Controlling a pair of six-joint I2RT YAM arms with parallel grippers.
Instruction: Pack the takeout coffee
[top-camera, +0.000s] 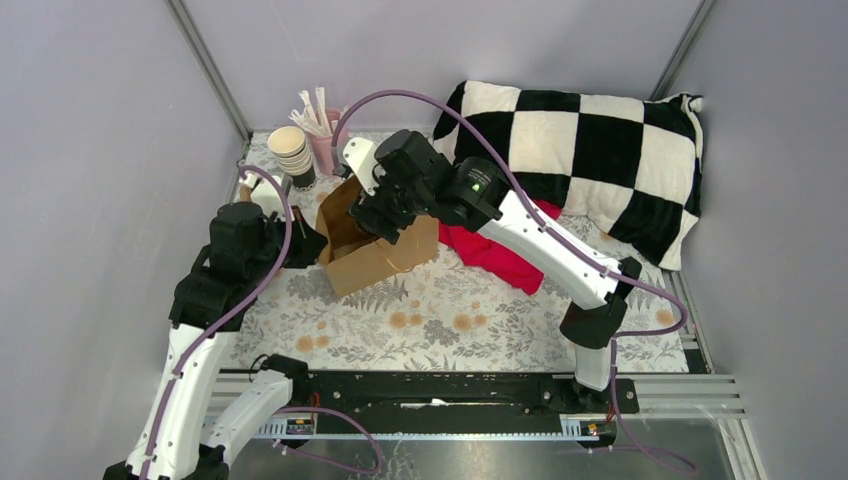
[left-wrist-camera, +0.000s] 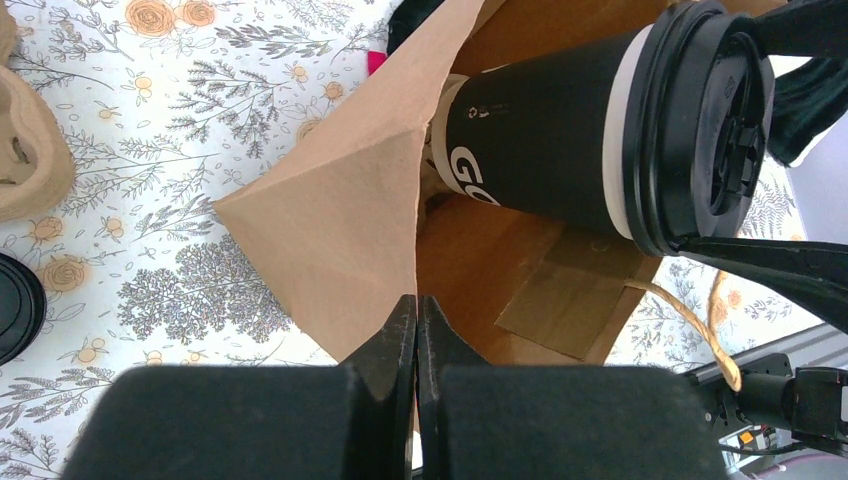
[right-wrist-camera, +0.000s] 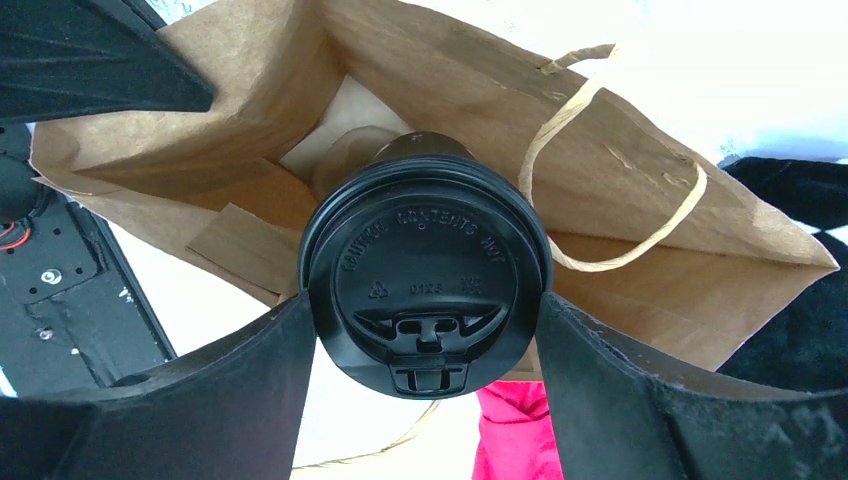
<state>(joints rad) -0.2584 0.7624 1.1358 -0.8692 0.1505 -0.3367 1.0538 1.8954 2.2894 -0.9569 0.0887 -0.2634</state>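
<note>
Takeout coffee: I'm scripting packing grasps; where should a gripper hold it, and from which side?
Grip the takeout coffee at its lid rim, on opposite sides, from the lid end, as the right gripper does. The round rim likely gives purchase; the base can enter the brown paper bag first.

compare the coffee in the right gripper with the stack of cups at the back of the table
Lid: the takeout coffee has a black plastic lid; the stack of cups is lidless, with a cream inside showing.
Count: the takeout coffee is one cup; the stack of cups is several nested.
Place: the takeout coffee is clamped in the right gripper, its base inside the brown paper bag; the stack of cups stands upright on the table.
Both are disposable drink cups.
</note>
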